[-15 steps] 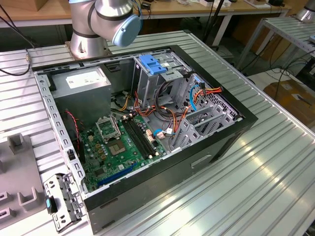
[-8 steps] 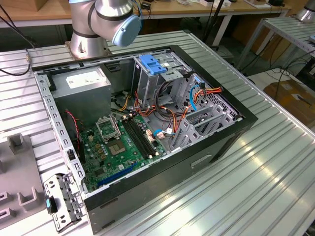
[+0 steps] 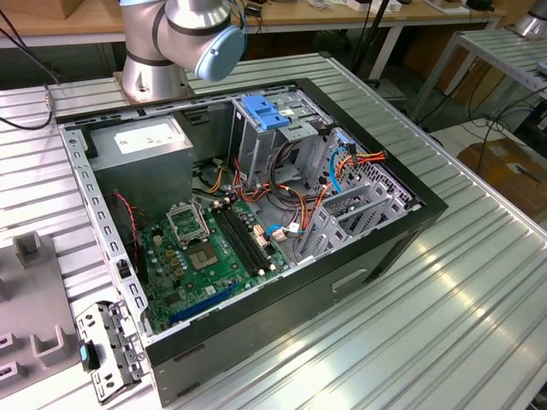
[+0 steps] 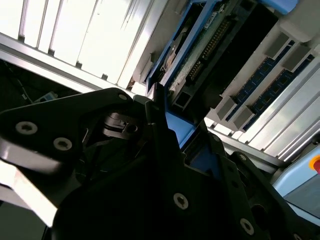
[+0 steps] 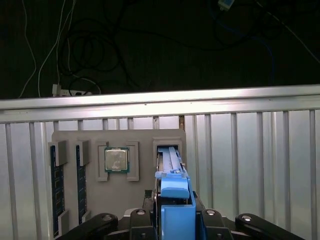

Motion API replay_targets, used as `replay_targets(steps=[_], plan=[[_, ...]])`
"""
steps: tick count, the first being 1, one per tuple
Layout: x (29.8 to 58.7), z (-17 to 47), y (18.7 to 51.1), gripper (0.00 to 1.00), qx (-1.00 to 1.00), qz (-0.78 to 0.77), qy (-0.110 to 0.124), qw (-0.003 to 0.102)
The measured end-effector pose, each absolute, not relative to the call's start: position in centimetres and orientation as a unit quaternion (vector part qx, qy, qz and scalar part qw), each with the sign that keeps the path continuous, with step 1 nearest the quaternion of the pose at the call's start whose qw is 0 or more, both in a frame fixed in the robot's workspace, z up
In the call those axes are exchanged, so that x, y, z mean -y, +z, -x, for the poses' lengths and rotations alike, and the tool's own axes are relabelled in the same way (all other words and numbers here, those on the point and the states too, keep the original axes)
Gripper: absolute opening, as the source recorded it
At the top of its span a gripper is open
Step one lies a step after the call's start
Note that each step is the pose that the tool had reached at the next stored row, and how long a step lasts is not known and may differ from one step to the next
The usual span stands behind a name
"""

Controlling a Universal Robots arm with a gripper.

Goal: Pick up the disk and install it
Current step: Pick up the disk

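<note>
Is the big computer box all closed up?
No, the computer case is open on top in the exterior view, with its green motherboard showing inside.

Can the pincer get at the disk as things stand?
Probably yes. In the first wrist view the pincer sits right at the disk, nothing between them; the processor lies in its own pocket of the tray, aside.

Open computer case [image 3: 256,335] on slatted table [image 3: 444,325].
</note>
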State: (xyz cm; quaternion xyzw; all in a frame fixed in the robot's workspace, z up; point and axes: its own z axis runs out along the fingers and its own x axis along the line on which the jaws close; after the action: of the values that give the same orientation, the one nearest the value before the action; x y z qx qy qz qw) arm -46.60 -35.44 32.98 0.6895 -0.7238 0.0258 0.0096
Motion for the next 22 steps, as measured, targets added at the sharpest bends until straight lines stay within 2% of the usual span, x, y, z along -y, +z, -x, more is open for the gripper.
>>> replay_targets(steps=[22], plan=[[35.4, 46.6, 34.4, 0.37, 0.724, -0.690, 0.026, 0.010]])
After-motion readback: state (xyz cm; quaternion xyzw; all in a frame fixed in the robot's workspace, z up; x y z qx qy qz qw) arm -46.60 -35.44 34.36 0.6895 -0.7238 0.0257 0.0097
